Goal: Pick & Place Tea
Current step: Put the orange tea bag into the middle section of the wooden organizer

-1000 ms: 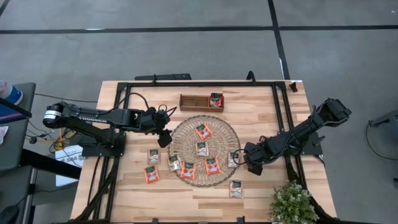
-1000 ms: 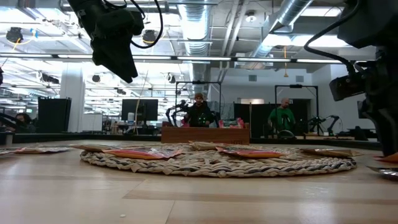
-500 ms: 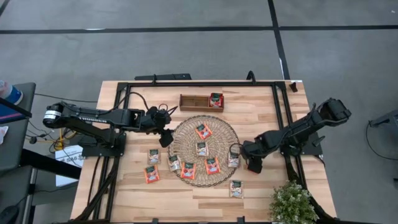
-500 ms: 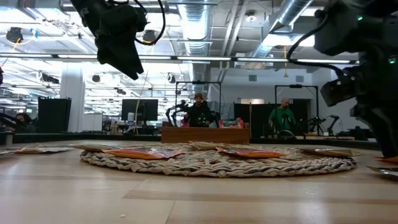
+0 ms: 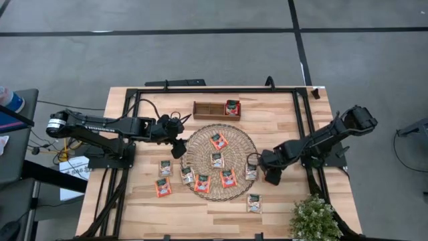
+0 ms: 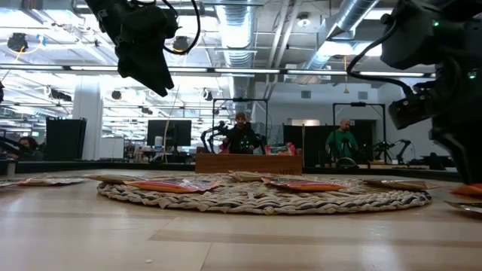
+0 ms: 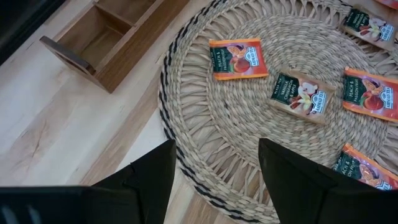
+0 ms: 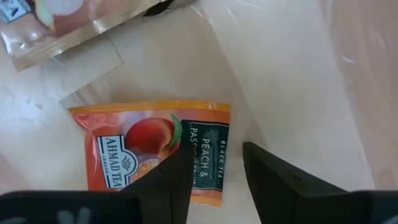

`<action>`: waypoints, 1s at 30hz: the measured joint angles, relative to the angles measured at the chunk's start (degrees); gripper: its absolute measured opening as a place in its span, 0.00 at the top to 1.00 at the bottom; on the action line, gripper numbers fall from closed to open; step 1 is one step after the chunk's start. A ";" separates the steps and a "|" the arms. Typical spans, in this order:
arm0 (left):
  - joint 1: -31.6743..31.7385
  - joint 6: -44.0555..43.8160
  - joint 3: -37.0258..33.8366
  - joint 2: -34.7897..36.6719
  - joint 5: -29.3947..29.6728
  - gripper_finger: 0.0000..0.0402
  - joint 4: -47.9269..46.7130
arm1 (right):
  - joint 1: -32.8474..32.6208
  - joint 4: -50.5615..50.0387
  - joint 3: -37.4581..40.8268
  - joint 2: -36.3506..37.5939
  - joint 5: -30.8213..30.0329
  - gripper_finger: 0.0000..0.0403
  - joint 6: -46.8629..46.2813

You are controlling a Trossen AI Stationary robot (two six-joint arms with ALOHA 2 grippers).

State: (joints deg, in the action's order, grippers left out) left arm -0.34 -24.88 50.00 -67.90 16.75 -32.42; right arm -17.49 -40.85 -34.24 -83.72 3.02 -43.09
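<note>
An orange tea sachet (image 8: 143, 155) with a dark green patch lies flat on the wood just off the woven mat's (image 5: 200, 144) right edge. My right gripper (image 8: 216, 152) points straight down over it, fingers apart. The sachet's green-patch end (image 8: 208, 140) shows in the gap between the fingers. A pale sachet (image 8: 56, 25) lies close by, at the mat's rim. Several more sachets lie on the mat and on the table to its left. My left gripper (image 7: 217, 149) hangs open above the mat's left rim (image 5: 177, 148) with nothing between its fingers. My right gripper comes at the orange sachet from above, over its green-patch end (image 8: 208, 162). One finger (image 8: 168, 186) overlaps the sachet and the other (image 8: 273, 180) stands beside it over bare wood. Whether either fingertip touches it I cannot tell. The sachet lies flat on the table.
A brown wooden compartment tray (image 5: 207, 109) stands at the far middle with a red sachet (image 5: 232, 107) in its right end. A potted plant (image 5: 314, 217) sits at the near right corner. Another sachet (image 5: 254, 203) lies near the front. A black frame rims the table.
My right gripper has shifted a little toward the table's far edge, staying low and close to the mat's right rim. The sachets lie where they were.
</note>
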 joint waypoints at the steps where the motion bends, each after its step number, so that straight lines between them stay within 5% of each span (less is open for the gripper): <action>1: 0.00 0.01 0.00 0.00 0.00 0.45 0.00 | -0.35 -0.18 0.00 0.00 -0.47 0.67 -1.14; 18: 0.00 -0.03 0.00 0.00 0.00 0.45 0.04 | -2.67 -0.63 0.00 0.00 -2.86 0.98 -5.28; 30: 0.00 -0.04 0.00 0.00 -0.01 0.45 2.48 | -2.69 -2.53 -1.04 -0.34 -4.67 1.00 -7.55</action>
State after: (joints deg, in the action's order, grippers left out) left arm -0.34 -24.93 50.00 -67.90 16.74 -29.95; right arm -20.18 -43.38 -35.28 -84.07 -1.65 -50.63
